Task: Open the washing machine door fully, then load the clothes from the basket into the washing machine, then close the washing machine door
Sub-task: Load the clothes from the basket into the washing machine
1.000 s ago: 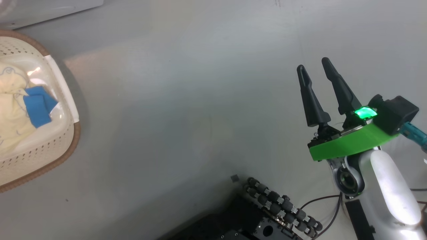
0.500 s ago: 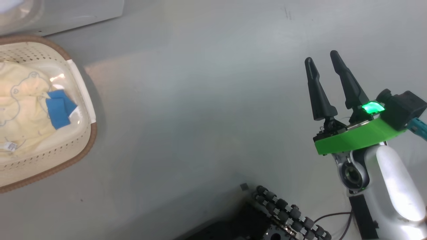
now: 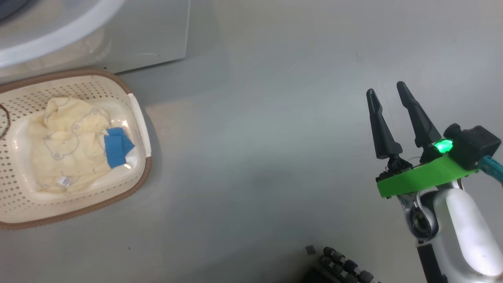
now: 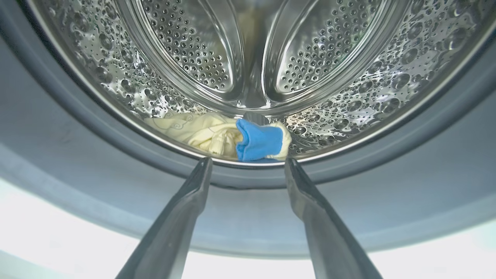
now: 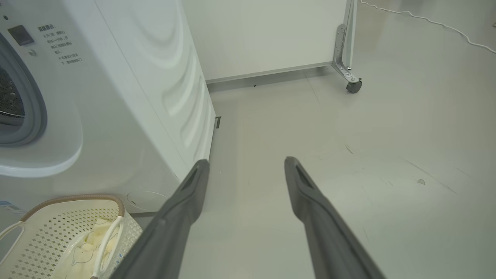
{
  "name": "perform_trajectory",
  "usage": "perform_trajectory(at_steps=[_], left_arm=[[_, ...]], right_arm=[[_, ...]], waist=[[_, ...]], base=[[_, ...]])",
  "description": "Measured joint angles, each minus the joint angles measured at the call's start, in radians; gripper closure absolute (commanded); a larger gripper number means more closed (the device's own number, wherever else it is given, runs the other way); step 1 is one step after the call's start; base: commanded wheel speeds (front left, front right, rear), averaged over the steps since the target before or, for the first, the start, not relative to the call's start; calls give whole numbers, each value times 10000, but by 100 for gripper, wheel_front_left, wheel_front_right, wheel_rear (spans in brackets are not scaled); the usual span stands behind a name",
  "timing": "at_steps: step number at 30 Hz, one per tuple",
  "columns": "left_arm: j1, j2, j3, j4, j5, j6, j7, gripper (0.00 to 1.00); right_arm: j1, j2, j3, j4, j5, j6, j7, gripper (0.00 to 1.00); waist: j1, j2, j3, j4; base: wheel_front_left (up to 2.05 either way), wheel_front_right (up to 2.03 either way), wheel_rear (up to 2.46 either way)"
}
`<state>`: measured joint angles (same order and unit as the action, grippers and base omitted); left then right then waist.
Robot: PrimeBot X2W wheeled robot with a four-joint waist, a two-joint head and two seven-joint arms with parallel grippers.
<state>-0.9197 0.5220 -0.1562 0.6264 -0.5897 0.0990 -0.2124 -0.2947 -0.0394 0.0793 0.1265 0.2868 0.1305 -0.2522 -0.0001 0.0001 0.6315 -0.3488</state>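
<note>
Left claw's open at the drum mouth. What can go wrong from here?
1. The garment and blue cloth lie at the front edge of the drum, by the gasket; they may slip out or get pinched at closing.
2. The basket still holds clothes; closing now would leave the load unfinished.
</note>
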Motion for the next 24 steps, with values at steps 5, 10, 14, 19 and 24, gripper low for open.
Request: perform_trajectory(at_steps=[5, 10, 14, 19, 24], left_arm=[[2230, -564, 48, -1641, -115, 445, -249, 0], [4231, -1078, -94, -3210, -88, 930, -336, 0], [5461, -1409, -245, -4228, 46, 1275, -351, 0], [6716, -1624, -594, -5026, 282, 1427, -351, 0], [7736, -1680, -782, -5492, 487, 1471, -351, 0]], right_arm=[[437, 0, -249, 105, -401, 0, 0, 0], [904, -2, -535, 198, -846, 0, 0, 0], [1196, -2, -604, 219, -1162, 0, 27, 0], [1536, -2, -780, 69, -1461, 0, 330, 0], [1953, -2, -834, -186, -1661, 0, 667, 0]], waist=[[0, 0, -732, 388], [-1, 0, -1482, 829], [0, 0, -2057, 1225], [-1, 0, -2808, 1645], [-1, 1, -3550, 1966]], base=[[0, 0, 0], [0, 0, 0], [0, 0, 0], [0, 0, 0], [0, 0, 0]])
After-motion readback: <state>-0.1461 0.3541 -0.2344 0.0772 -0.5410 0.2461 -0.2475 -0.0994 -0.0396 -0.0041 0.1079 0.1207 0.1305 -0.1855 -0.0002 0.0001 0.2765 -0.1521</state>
